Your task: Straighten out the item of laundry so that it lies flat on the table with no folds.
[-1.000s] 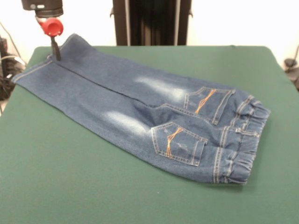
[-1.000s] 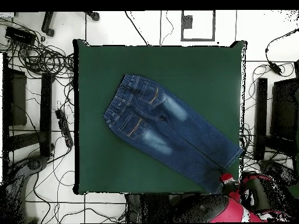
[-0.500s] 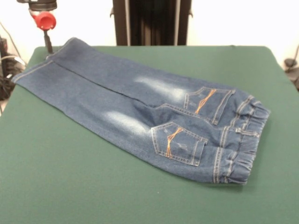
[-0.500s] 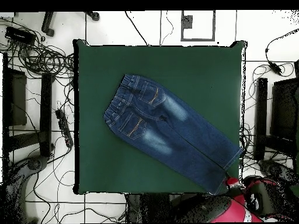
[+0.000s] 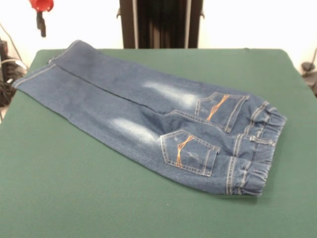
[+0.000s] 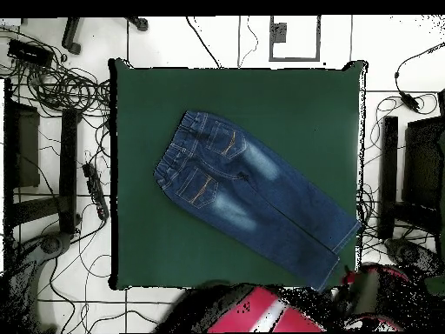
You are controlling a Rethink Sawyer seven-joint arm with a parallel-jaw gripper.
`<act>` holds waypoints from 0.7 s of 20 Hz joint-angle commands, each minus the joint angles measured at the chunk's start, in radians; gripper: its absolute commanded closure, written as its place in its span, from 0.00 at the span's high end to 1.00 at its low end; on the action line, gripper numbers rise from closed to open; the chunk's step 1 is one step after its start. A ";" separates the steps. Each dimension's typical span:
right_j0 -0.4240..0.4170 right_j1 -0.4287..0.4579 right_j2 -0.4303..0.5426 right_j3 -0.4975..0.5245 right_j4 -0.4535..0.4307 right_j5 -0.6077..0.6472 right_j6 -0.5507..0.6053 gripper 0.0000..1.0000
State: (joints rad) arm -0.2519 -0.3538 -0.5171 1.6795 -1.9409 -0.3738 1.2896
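Observation:
The item of laundry (image 5: 148, 114), a small pair of blue jeans, lies spread out on the green table (image 5: 74, 198). Its gathered waistband (image 5: 257, 148) is at the near right and its leg hems (image 5: 47, 69) reach the far left corner. Both orange-stitched back pockets face up. My gripper (image 5: 42, 27) hangs under a red part at the top left edge, lifted clear of the hems and holding nothing. In the overhead view the jeans (image 6: 252, 209) run diagonally, and the gripper (image 6: 349, 277) sits just off the table's lower right corner.
A black pedestal column (image 5: 161, 22) stands behind the table's far edge. Tangled cables (image 6: 61, 87) and dark equipment (image 6: 426, 174) lie on the floor on both sides of the table (image 6: 295, 113). The red arm (image 6: 261, 313) fills the bottom edge.
The gripper has risen from the far-left leg hem, where it stood a second ago, up toward the picture's top edge. The jeans have not moved, except that the far leg's hem corner has settled a little lower.

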 commanded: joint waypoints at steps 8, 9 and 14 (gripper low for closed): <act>0.320 -0.088 -0.136 -0.003 0.138 -0.419 1.564 1.00; 0.330 -0.083 -0.149 -0.009 0.144 -0.431 1.600 1.00; 0.407 -0.037 -0.182 -0.002 0.148 -0.412 1.670 1.00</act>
State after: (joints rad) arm 0.0887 -0.4259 -0.7106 1.6802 -1.8666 -0.7520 2.5355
